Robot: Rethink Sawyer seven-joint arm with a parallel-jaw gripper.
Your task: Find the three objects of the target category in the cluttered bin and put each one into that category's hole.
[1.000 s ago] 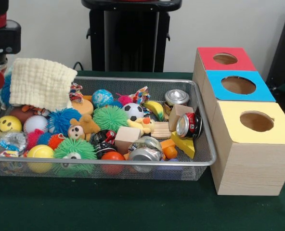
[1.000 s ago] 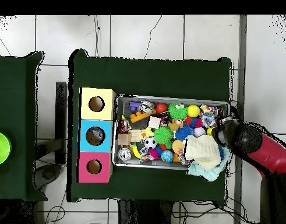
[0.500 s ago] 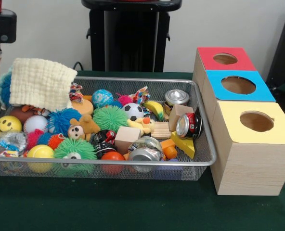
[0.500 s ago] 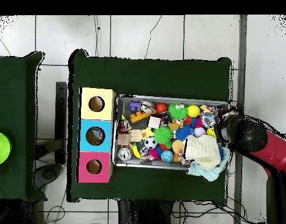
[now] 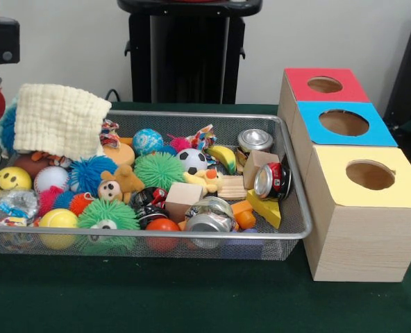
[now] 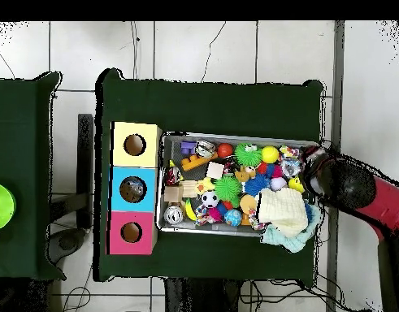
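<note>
One wire bin (image 5: 289, 232), three holed boxes: red (image 5: 294, 82), blue (image 5: 309, 128), yellow (image 5: 330, 173), four cans, three wooden blocks, two cloths (image 5: 60, 119), one soccer ball (image 5: 191, 161).

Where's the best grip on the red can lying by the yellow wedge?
Probably across the red can's round body, coming straight down: it lies on its side, silver end toward the camera. The yellow wedge and a wooden block crowd it, so set the fingers where its sides are free.
</note>
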